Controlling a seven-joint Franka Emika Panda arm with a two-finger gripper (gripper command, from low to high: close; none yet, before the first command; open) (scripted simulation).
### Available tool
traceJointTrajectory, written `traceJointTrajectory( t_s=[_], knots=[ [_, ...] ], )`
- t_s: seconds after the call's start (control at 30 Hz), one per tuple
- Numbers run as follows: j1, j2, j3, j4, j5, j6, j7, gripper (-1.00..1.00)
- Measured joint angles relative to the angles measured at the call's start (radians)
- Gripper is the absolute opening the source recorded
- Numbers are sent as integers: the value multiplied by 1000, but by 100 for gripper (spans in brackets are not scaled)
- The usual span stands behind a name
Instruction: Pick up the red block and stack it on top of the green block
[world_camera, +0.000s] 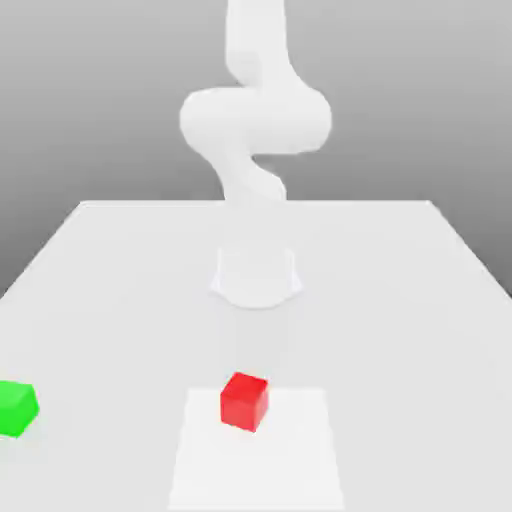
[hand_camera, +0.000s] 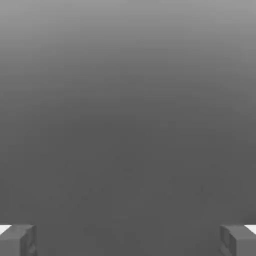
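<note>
The red block (world_camera: 244, 400), lower centre, is judged light, rigid and smooth, best clasped across opposite flat faces by the wide-apart gripper (hand_camera: 128, 241).

Bare simulated test bench, plain white table (world_camera: 120, 270), featureless grey backdrop, smooth untextured white robot arm (world_camera: 255, 130)

ext view faces the arm (world_camera: 255, 130) across the table (world_camera: 400, 300), slightly raised; hand view looks past fingertips (hand_camera: 17, 240) at grey.
</note>
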Motion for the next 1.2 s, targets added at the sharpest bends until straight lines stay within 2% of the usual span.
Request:
traceJointTrajectory(
  t_s=[0.57, 0.8, 0.83, 1.03, 1.2],
  knots=[
    [-98, 626, 63, -476, 8, 431, 285, 0],
    [-69, 896, 20, -477, -31, 652, 334, 0],
    [-62, 926, 11, -473, -35, 678, 337, -100],
    [-59, 941, 8, -471, -41, 692, 342, -100],
    [-69, 810, 25, -489, -10, 580, 320, -100]
  ],
)
